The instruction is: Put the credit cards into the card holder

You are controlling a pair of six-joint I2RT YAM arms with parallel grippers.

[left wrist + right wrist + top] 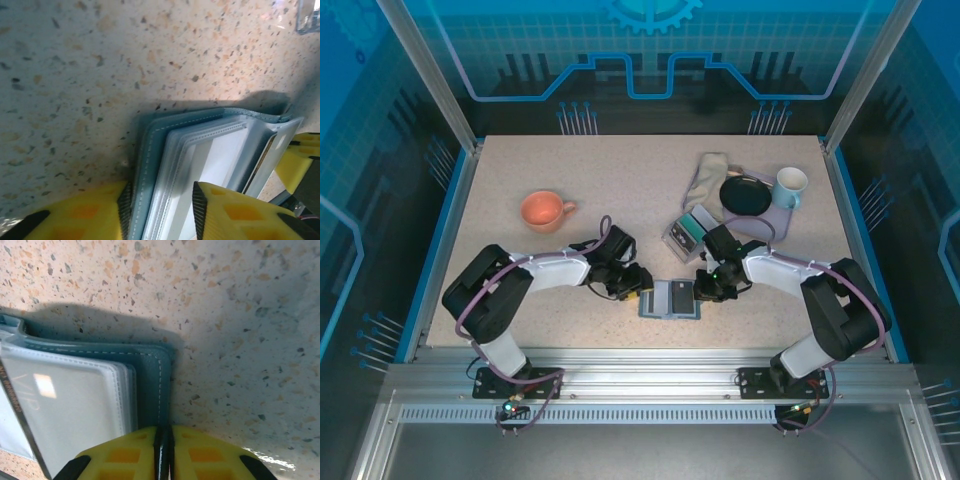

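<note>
So the card holder (671, 299) lies open near the tabletop's front edge, left gripper (162, 212) closing on its left cover and right gripper (164, 452) pinching the right edge, probably keeping the sleeves spread for a dark card (682, 293).

Orange mug (545, 210) (black plate (745, 194) opposite)

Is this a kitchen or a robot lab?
Probably a robot lab: a speckled table fenced by a metal frame and blue panels, with two robot arms working on a card holder.

faint "vip" on a dark card (15, 405) (sideways, behind a clear sleeve)
</note>
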